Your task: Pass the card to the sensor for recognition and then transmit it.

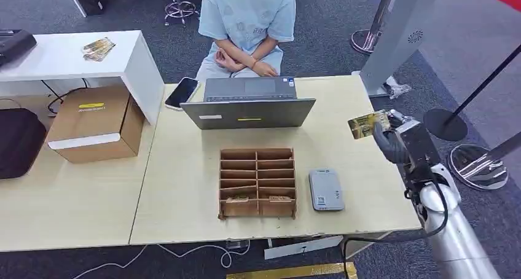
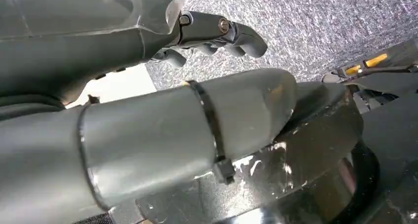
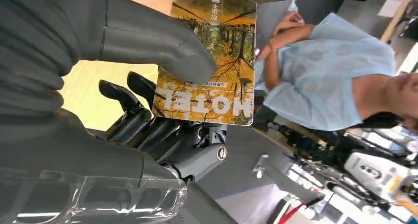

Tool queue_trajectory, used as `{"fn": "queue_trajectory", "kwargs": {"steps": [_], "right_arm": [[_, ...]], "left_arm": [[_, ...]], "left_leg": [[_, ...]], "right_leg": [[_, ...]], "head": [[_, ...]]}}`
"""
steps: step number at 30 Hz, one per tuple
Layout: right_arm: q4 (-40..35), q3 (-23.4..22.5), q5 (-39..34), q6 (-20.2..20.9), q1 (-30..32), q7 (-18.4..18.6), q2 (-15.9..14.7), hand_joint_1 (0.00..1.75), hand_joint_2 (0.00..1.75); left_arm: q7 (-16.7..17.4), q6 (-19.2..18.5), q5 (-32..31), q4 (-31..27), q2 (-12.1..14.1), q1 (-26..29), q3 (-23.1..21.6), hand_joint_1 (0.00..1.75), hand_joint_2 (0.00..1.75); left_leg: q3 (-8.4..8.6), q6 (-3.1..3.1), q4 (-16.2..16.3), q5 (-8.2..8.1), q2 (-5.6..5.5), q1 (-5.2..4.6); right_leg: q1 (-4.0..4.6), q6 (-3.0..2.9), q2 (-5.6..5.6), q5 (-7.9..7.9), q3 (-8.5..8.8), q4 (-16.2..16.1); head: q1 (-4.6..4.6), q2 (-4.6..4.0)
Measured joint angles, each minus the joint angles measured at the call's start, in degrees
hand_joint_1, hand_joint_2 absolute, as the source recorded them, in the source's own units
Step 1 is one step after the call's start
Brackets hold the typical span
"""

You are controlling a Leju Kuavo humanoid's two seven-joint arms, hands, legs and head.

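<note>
My right hand point(image 1: 393, 139) is raised over the table's right edge and holds a yellow hotel card point(image 1: 368, 124) above the tabletop. In the right wrist view the thumb presses the card point(image 3: 212, 61) against the dark fingers point(image 3: 148, 120); the card shows an autumn forest and the word HOTEL. The grey card sensor point(image 1: 325, 190) lies flat on the table, nearer me and left of the hand. My left hand point(image 2: 217, 36) hangs over grey carpet, fingers open with nothing in them.
A wooden card rack point(image 1: 257, 182) with several slots stands mid-table, left of the sensor. A laptop point(image 1: 249, 104) and a phone point(image 1: 182, 92) lie at the far edge, where a person point(image 1: 247, 27) sits. A cardboard box point(image 1: 95, 123) stands at left. Stanchion bases point(image 1: 478, 165) stand right of the table.
</note>
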Motion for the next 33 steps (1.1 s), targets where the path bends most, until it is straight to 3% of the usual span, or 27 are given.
{"fn": "queue_trajectory", "kwargs": {"steps": [14,25,33], "right_arm": [[8.26,-5.53,-6.87,5.47,4.38,1.33,0.42,1.75,1.75],[12.63,-4.92,-8.07,7.15,4.74,1.99,4.06,1.75,1.75],[17.6,-1.69,-7.22,7.15,1.49,2.21,6.03,1.75,1.75]], "left_arm": [[0.0,-0.33,-1.6,0.0,0.11,-0.08,0.0,0.0,0.0],[0.11,-1.51,-2.43,0.0,0.33,-0.28,0.0,0.0,0.0],[0.81,-2.23,-2.6,0.0,0.37,-0.43,0.04,0.0,0.0]], "left_leg": [[-0.02,0.0,0.0,0.0,0.01,0.0],[-0.04,0.0,0.0,0.0,0.02,0.01],[-0.04,0.0,0.0,0.01,0.02,0.0]], "right_leg": [[0.0,0.0,0.02,0.0,-0.02,0.0],[0.01,0.0,0.02,0.0,-0.02,0.04],[0.0,0.0,0.02,0.0,-0.02,0.05]], "head": [[-0.02,0.0],[0.0,0.0],[0.0,0.0]]}}
